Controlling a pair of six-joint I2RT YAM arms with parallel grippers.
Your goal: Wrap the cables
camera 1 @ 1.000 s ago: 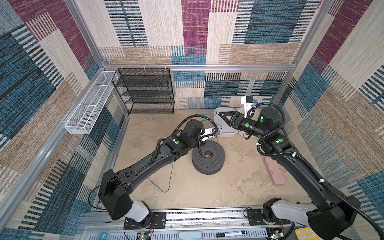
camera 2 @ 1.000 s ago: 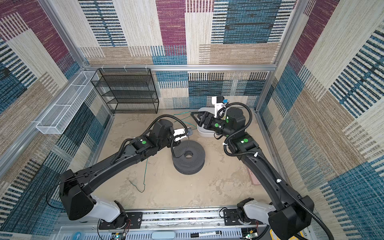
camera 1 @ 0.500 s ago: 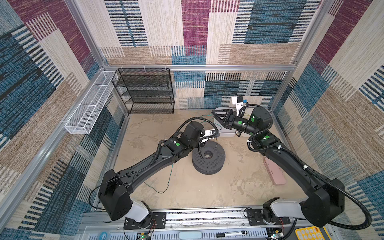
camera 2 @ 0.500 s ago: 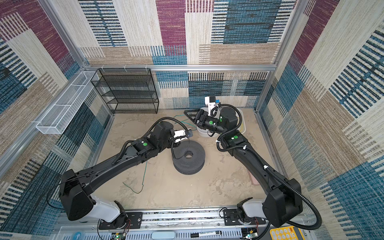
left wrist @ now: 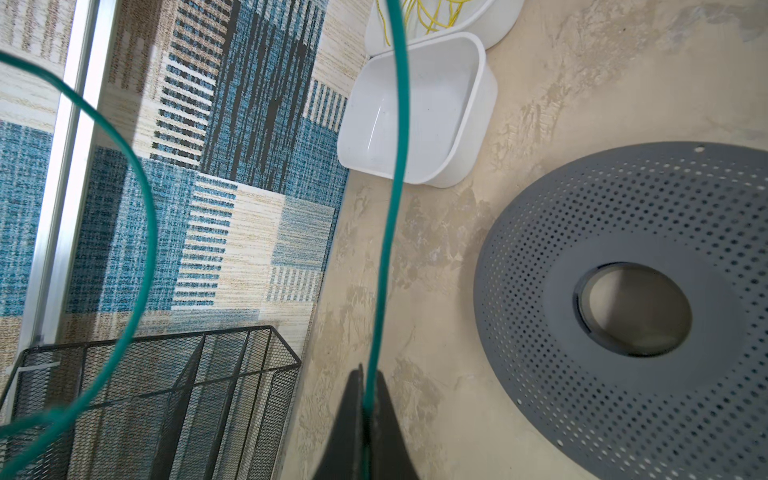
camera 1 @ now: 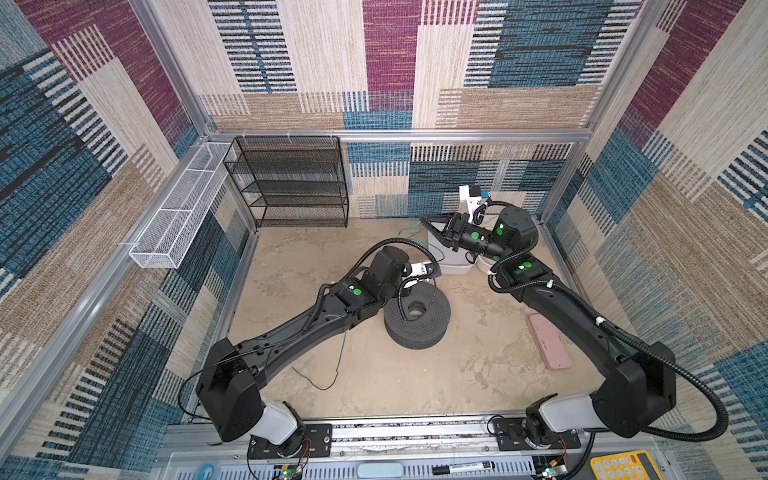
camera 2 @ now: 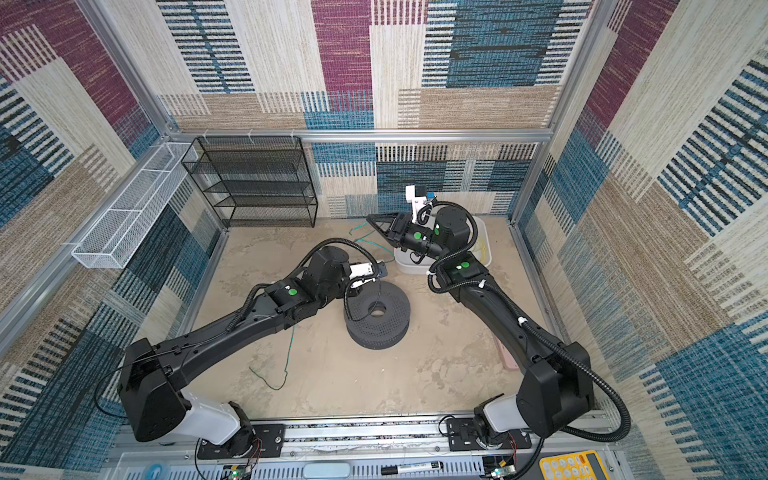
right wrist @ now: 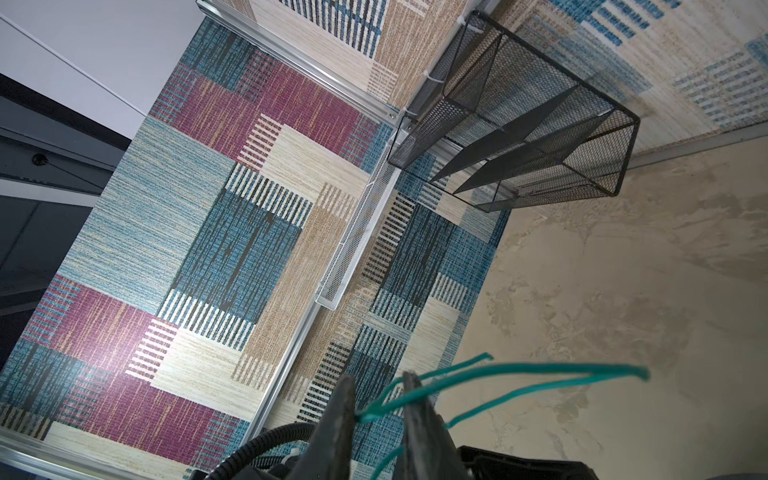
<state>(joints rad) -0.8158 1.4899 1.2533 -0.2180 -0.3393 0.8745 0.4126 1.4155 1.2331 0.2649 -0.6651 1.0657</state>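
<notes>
The teal cable (left wrist: pixel 392 174) rises from between my left gripper's (left wrist: pixel 368 376) shut jaws and curls in a wide loop. Its tail trails over the floor (camera 1: pixel 338 361) under the left arm. In both top views the left gripper (camera 1: pixel 435 270) hovers over the grey perforated spool (camera 1: pixel 428 328). My right gripper (right wrist: pixel 378 384) is raised near the back wall, above a white bin (camera 1: pixel 455 266). Its jaws stand a narrow gap apart, and folded teal strands (right wrist: pixel 498 370) cross that gap and touch both fingers. The yellow cable (left wrist: pixel 432 16) lies in the farther white bin.
A black mesh shelf (camera 1: pixel 291 183) stands against the back wall. A white wire basket (camera 1: pixel 178 208) hangs on the left wall. The nearer white bin (left wrist: pixel 469 104) has nothing in it. A pink flat object (camera 1: pixel 548 340) lies on the floor at the right.
The right gripper shifted a little left and toward the back wall, and its jaws closed from wide open onto the teal strands. The left gripper stayed shut on the cable.
</notes>
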